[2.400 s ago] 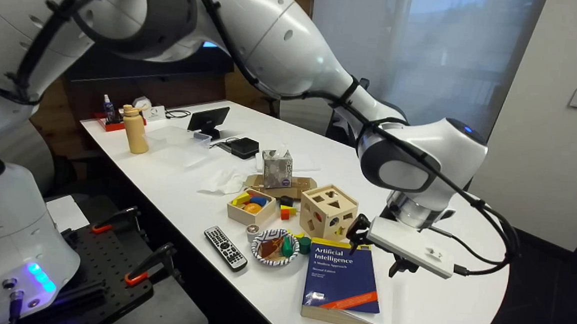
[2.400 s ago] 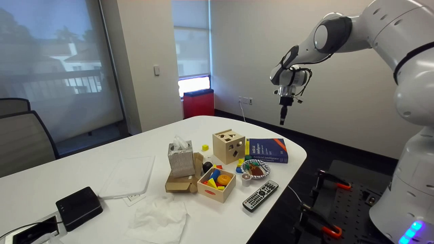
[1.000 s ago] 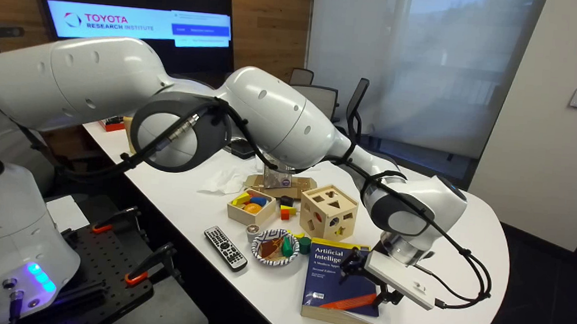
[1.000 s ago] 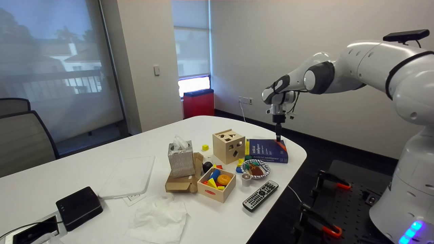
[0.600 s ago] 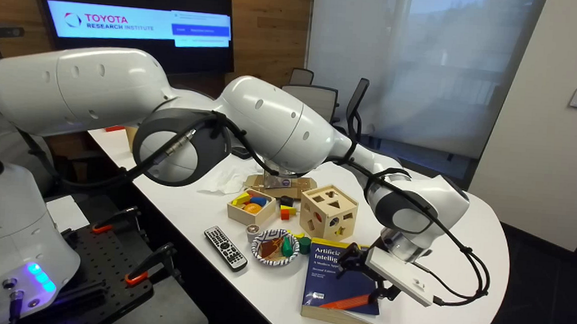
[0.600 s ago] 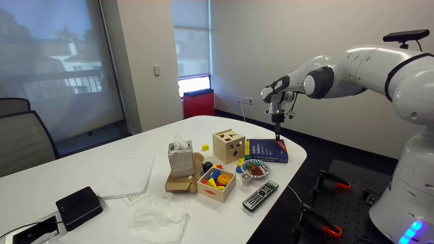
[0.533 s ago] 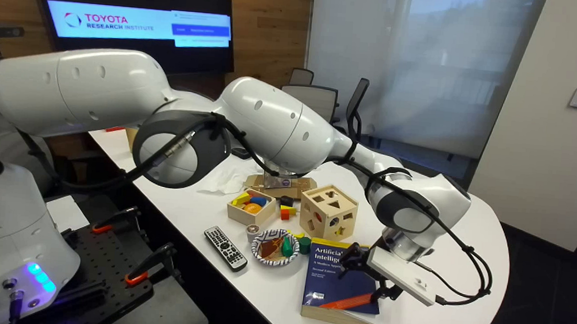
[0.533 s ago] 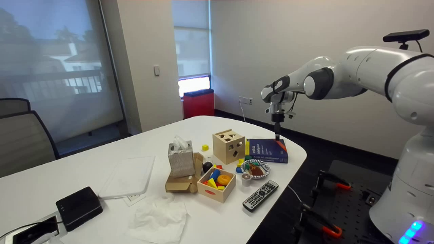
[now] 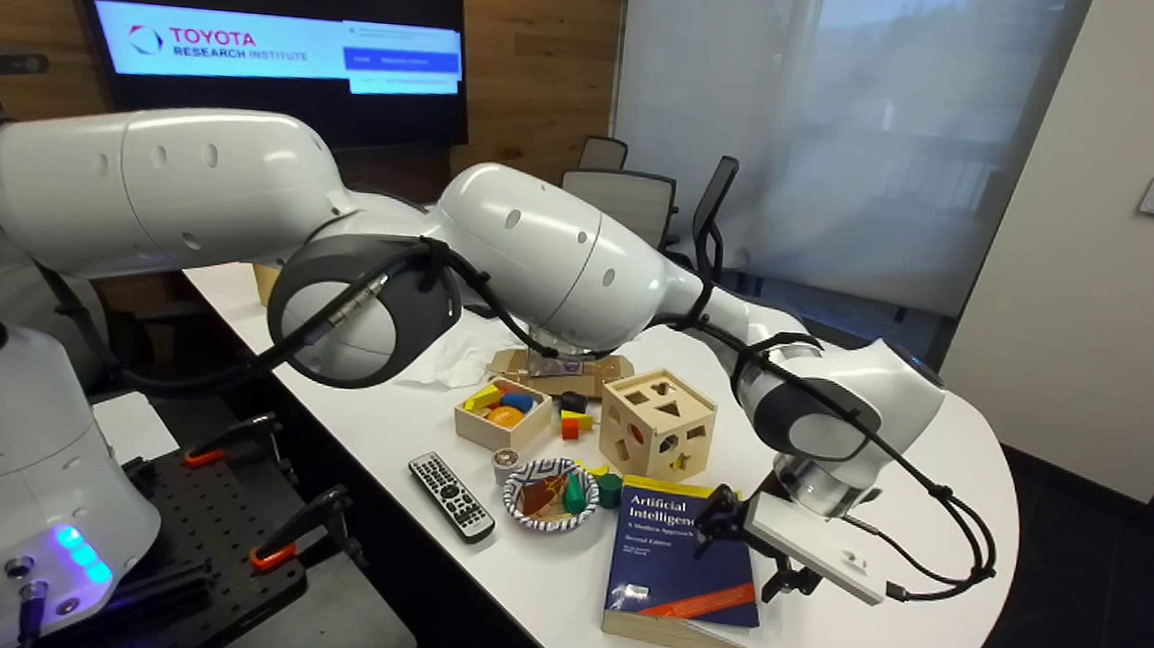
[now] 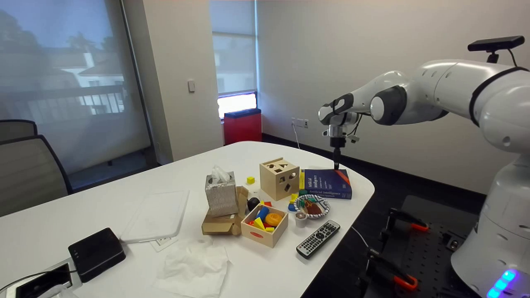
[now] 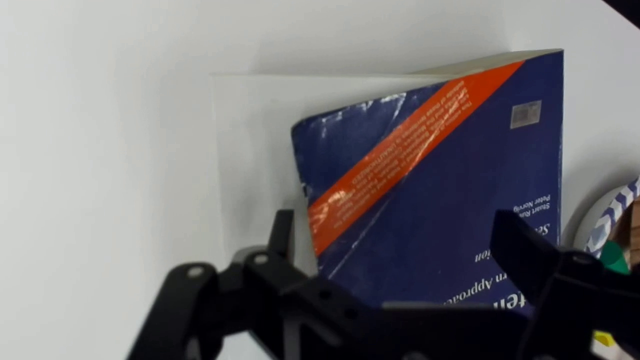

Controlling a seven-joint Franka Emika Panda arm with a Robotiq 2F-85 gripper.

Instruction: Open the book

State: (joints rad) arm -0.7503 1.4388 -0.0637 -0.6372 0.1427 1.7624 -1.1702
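Note:
The thick dark blue book (image 9: 667,570) lies shut on the table, with an orange band across one corner of its cover. It also shows in an exterior view (image 10: 325,182) and in the wrist view (image 11: 435,165). A white sheet (image 11: 255,135) sticks out past its free edge. My gripper (image 9: 737,572) points down over that edge; it also shows in an exterior view (image 10: 336,167). In the wrist view the gripper (image 11: 395,215) is wide open and empty. One fingertip is just outside the cover's edge, the other over the cover. Whether either touches cannot be told.
A wooden shape-sorter cube (image 9: 658,429) stands close behind the book. A patterned bowl (image 9: 551,496) with blocks and a remote control (image 9: 451,497) lie beside it. A wooden box (image 9: 504,420) of blocks and a tissue box (image 10: 220,194) stand farther along the table.
The arm has come down from high above the book to its free edge. In the last half second the gripper has shifted slightly outward, away from the spine. The book has not moved.

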